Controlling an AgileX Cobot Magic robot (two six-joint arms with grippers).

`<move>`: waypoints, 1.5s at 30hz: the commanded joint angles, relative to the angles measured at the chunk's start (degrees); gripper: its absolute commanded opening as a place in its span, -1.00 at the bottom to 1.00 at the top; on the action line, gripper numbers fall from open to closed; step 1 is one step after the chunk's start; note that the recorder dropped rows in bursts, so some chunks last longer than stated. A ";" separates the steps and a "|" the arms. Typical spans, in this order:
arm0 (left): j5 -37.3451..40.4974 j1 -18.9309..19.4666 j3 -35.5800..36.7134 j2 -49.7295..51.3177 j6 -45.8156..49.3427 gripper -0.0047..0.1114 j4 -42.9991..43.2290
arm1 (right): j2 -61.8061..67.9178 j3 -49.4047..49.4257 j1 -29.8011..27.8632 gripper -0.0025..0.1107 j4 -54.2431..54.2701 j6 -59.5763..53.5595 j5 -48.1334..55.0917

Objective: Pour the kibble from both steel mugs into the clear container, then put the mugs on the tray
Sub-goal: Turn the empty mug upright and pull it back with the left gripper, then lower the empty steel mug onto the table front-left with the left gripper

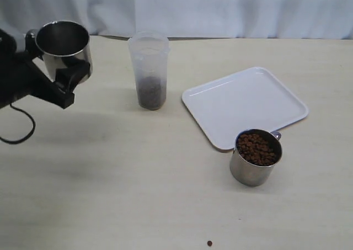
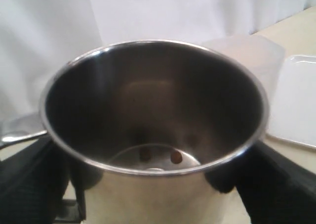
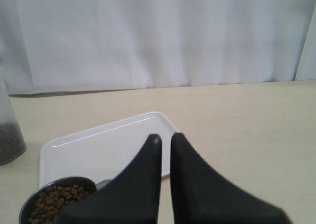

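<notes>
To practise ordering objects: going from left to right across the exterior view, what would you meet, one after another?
The raised steel mug → clear container → stray pellet → kibble-filled mug.

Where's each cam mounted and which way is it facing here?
Exterior: high, looking down across the table toward the curtain; left arm shows, holding a steel mug.
Left wrist: behind the jaws, looking into that mug.
Right wrist: low, facing the curtain over shut jaws and the full mug.
All share the tray and clear container.
</notes>
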 commanded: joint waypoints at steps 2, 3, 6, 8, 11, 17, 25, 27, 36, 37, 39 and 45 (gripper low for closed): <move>-6.48 0.43 3.74 -0.46 -2.63 -0.92 -0.71 | -0.24 0.28 0.19 -0.87 -0.16 -0.25 0.13; -6.09 0.43 3.74 -0.46 -2.99 -0.92 0.40 | -0.24 0.28 0.19 -0.87 -0.16 -0.25 0.13; -5.55 0.43 3.74 0.36 -4.09 -0.92 5.94 | -0.24 0.28 0.19 -0.87 -0.16 -0.25 0.13; -5.86 0.43 3.84 2.09 -4.82 -0.92 7.94 | -0.24 0.28 0.19 -0.87 -0.16 -0.25 0.13; -10.72 0.43 5.10 6.08 -4.29 -0.92 7.16 | -0.24 0.28 0.19 -0.87 -0.16 -0.25 0.13; -18.44 0.43 5.86 15.01 -3.60 -0.92 7.25 | -0.24 0.28 0.19 -0.87 -0.16 -0.25 0.13; -20.32 0.43 5.86 17.61 -1.68 -0.92 7.25 | -0.24 0.28 0.19 -0.87 -0.16 -0.25 0.13; -20.32 0.43 5.86 18.62 -0.96 -0.92 8.50 | -0.24 0.28 0.19 -0.87 -0.16 -0.25 0.13; -20.27 0.43 2.46 25.94 -0.15 -0.92 17.06 | -0.24 0.28 0.19 -0.87 -0.16 -0.25 0.13; -19.37 0.43 2.14 26.16 -0.15 -0.92 17.46 | -0.24 0.28 0.19 -0.87 -0.16 -0.25 0.13; -19.09 0.43 1.22 26.66 -0.15 -0.92 17.68 | -0.24 0.28 0.19 -0.87 -0.16 -0.25 0.13; -15.19 0.43 -0.91 28.44 0.16 -0.92 18.32 | -0.24 0.28 0.19 -0.87 -0.16 -0.25 0.13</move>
